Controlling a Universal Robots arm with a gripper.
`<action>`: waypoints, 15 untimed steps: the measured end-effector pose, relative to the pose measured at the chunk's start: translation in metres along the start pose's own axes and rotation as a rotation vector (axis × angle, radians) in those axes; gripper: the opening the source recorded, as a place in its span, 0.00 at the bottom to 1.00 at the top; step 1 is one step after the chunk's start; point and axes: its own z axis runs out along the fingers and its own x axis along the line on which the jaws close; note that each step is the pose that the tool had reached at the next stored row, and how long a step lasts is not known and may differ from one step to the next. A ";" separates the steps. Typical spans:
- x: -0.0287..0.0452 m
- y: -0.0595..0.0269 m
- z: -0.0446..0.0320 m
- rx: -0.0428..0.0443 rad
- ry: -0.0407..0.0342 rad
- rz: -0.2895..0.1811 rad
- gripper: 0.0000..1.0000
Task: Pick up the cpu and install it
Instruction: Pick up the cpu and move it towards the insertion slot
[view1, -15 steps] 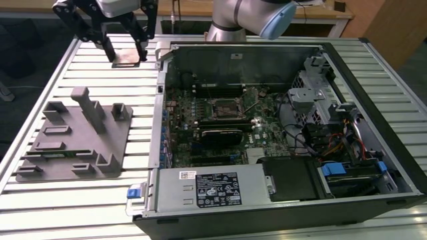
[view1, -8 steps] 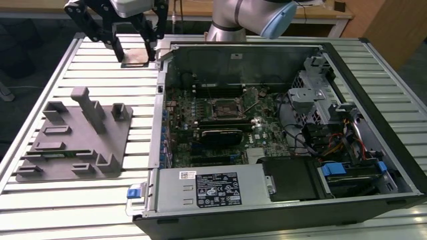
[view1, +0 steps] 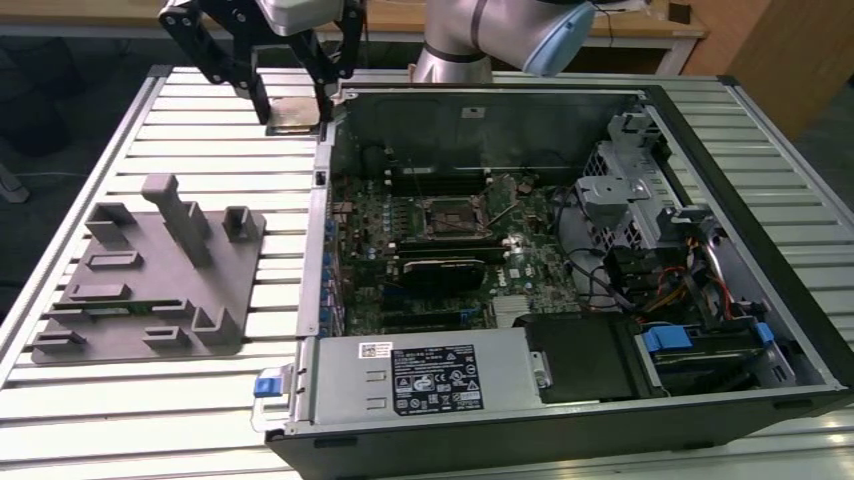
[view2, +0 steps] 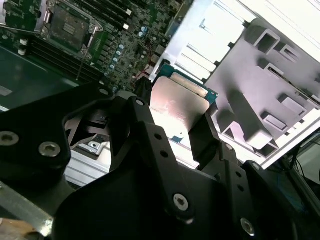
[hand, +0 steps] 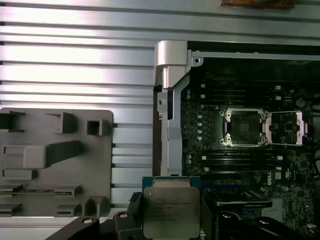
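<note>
Cpu (hand: 171, 207) pinched by opposite edges in gripper (view2: 174, 109), hanging over bench (view1: 134, 125) far edge, just outside case (view1: 324, 200) corner. Light, stiff, probably fragile on contact side: rim hold only. Farther in, socket (hand: 243, 127) open.

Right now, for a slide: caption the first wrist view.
The gripper holds the cpu over the slatted table, beside the computer case, socket open.

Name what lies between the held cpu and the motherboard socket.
The case's side wall stands between the cpu and the socket, in the exterior view.
</note>
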 end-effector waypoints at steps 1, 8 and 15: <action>-0.0021 0.0000 0.0001 0.0000 0.0000 0.000 0.55; -0.0184 -0.0001 0.0009 0.0000 0.0000 0.000 0.55; -0.0374 -0.0003 0.0018 0.0001 0.0000 0.000 0.55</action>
